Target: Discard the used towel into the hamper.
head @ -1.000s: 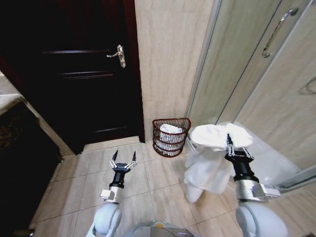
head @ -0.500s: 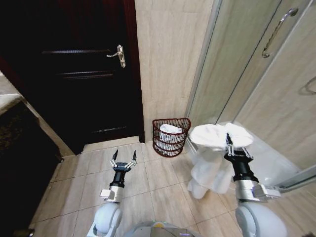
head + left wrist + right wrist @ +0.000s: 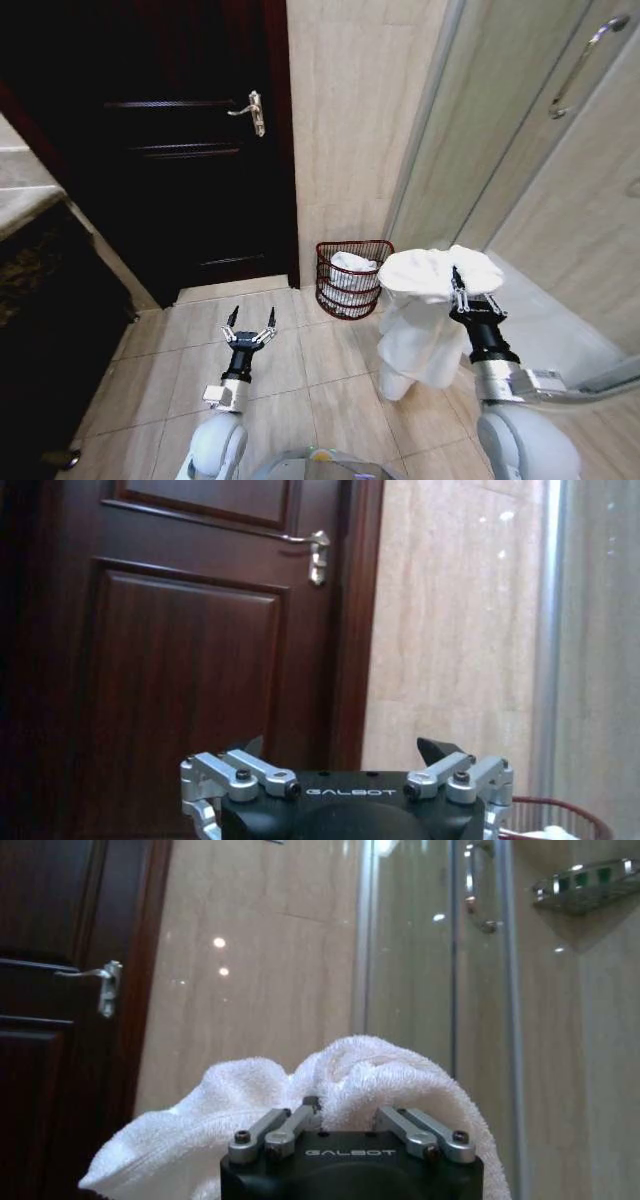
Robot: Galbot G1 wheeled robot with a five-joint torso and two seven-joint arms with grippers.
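Note:
A white used towel (image 3: 425, 300) hangs bunched from my right gripper (image 3: 459, 288), which is shut on it and held about level at the right of the head view. In the right wrist view the towel (image 3: 350, 1087) bulges over the closed fingers (image 3: 290, 1125). The hamper (image 3: 352, 279), a dark reddish wire basket with white cloth inside, stands on the floor against the tiled wall, just left of and beyond the towel. Over the floor at lower left, my left gripper (image 3: 249, 319) points forward, open and holding nothing; the left wrist view shows it (image 3: 345, 748) before the door, with the hamper's rim (image 3: 565, 817) in the corner.
A dark wooden door (image 3: 170, 150) with a metal handle (image 3: 254, 110) fills the left wall. A glass shower enclosure (image 3: 540, 170) with a bar handle (image 3: 578, 62) stands to the right. Beige floor tiles (image 3: 300, 370) lie open between the arms. A dark cabinet (image 3: 40, 300) sits at far left.
The whole head view has shifted, so the camera moved. The hanging towel swung slightly under the right gripper. Both grippers keep their poses.

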